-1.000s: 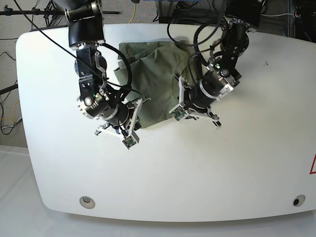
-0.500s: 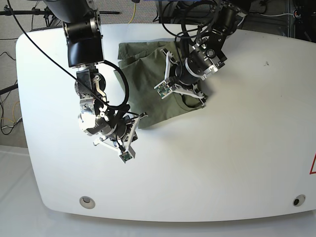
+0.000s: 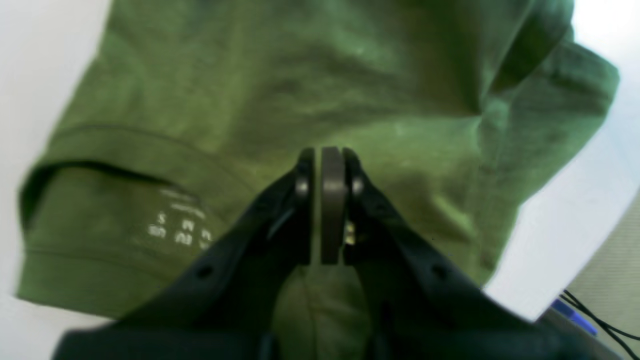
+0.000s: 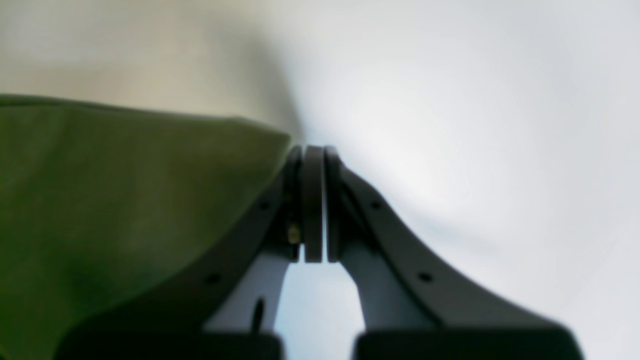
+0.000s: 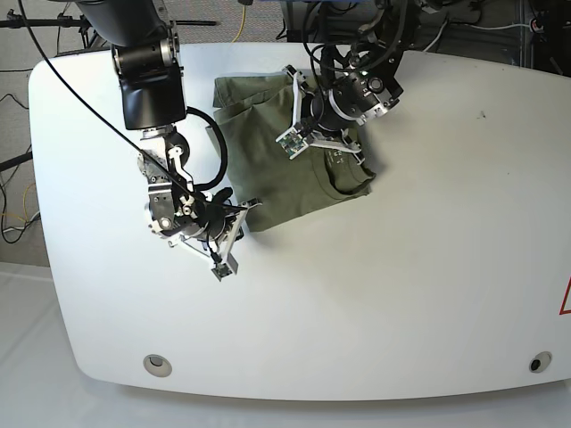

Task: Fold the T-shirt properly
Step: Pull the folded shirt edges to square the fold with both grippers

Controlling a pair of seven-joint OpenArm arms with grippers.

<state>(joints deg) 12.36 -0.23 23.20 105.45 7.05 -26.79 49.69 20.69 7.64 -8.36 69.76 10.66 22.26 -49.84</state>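
Note:
The olive-green T-shirt (image 5: pixel 272 169) lies folded at the back middle of the white table (image 5: pixel 410 267), with its collar (image 5: pixel 343 176) at the near right. In the left wrist view the shirt (image 3: pixel 310 75) fills most of the frame and shows a pale label mark (image 3: pixel 180 230). My left gripper (image 5: pixel 314 134) is shut well above the shirt, and no cloth shows between its pads (image 3: pixel 327 155). My right gripper (image 5: pixel 241 223) is shut at the shirt's near left corner. In the right wrist view the shirt's edge (image 4: pixel 125 190) meets the left side of the gripper (image 4: pixel 312 150).
Black cables hang behind the table's far edge (image 5: pixel 268 45). Two round fittings sit near the front edge, one on the left (image 5: pixel 158 363) and one on the right (image 5: pixel 535 363). A small dark mark (image 5: pixel 482 114) lies on the table at the right.
My left gripper has moved toward the far edge over the shirt, and the shirt's collar part now lies flat at the near right. My right gripper shifted slightly nearer, staying at the corner.

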